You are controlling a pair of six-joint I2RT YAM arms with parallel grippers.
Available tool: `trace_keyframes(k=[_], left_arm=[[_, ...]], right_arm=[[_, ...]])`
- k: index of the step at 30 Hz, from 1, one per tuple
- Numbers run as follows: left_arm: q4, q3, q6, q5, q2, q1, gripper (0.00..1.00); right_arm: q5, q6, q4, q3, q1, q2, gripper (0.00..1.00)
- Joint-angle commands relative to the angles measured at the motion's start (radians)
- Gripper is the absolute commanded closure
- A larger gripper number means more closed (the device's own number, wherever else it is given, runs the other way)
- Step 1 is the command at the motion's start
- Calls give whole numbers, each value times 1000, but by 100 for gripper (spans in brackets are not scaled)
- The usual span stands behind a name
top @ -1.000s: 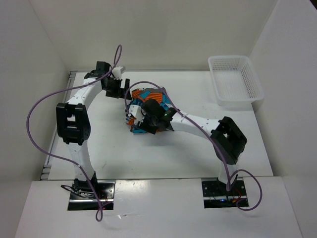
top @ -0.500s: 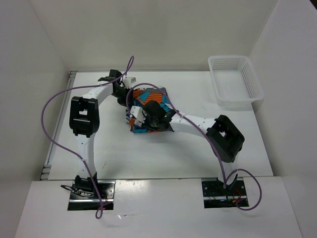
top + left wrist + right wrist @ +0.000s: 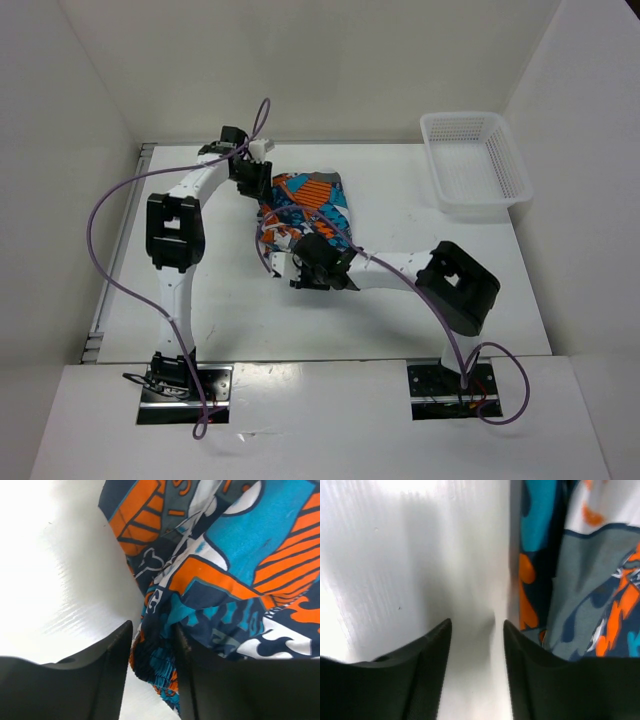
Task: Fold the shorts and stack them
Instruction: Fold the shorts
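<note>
Evidently soft, light and limp: found the shorts (image 3: 310, 195) bunched in a loose heap on the bench (image 3: 240, 310), lying between and ahead of the fingers of the left end effector (image 3: 152, 628). Judged unlikely to slip or tear, but sure to sag and fall open if lifted by a single point. Noted the left end effector part open around a gathered, ribbed edge of the cloth. Noted the right end effector (image 3: 477, 624) part open, gripping nothing, bare bench between its fingers, cloth just beside one finger. Recommend taking hold at two well-spread edge corners.
</note>
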Motion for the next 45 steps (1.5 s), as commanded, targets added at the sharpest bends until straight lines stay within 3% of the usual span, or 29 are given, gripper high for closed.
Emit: trace_keyframes(k=[1, 2, 5, 9, 13, 16, 20, 23, 29, 34, 39, 45], left_arm=[[-1, 11, 4, 6, 15, 4, 50], [-1, 23, 4, 6, 15, -5, 48], [-1, 46, 4, 6, 15, -5, 42], [-15, 98, 4, 6, 6, -5, 27], [-29, 123, 4, -19, -66, -5, 0], [-29, 66, 4, -45, -155, -5, 0], [-18, -84, 4, -69, -285, -14, 0], [-9, -229, 4, -42, -362, -38, 0], [-8, -384, 4, 24, -333, -142, 0], [75, -510, 4, -83, -312, -164, 0], [84, -558, 4, -215, -301, -164, 0], [104, -534, 4, -249, -310, -164, 0]], right_arm=[[15, 13, 71, 57, 2, -59, 44], [15, 22, 61, 92, 2, -59, 36], [4, 93, 41, 174, 2, -70, 32], [-28, 169, 22, 253, 2, -91, 28], [-19, 318, 33, 301, -39, -111, 29], [-6, 377, 33, 313, -95, -98, 29], [-14, 455, 33, 322, -259, -59, 29], [-28, 399, 22, 275, -308, -59, 37], [-81, 309, 22, 118, -308, -49, 55], [-82, 309, 47, 74, -308, -20, 68], [-82, 309, 38, 41, -308, 2, 73], [-72, 309, 38, 32, -308, 2, 73]])
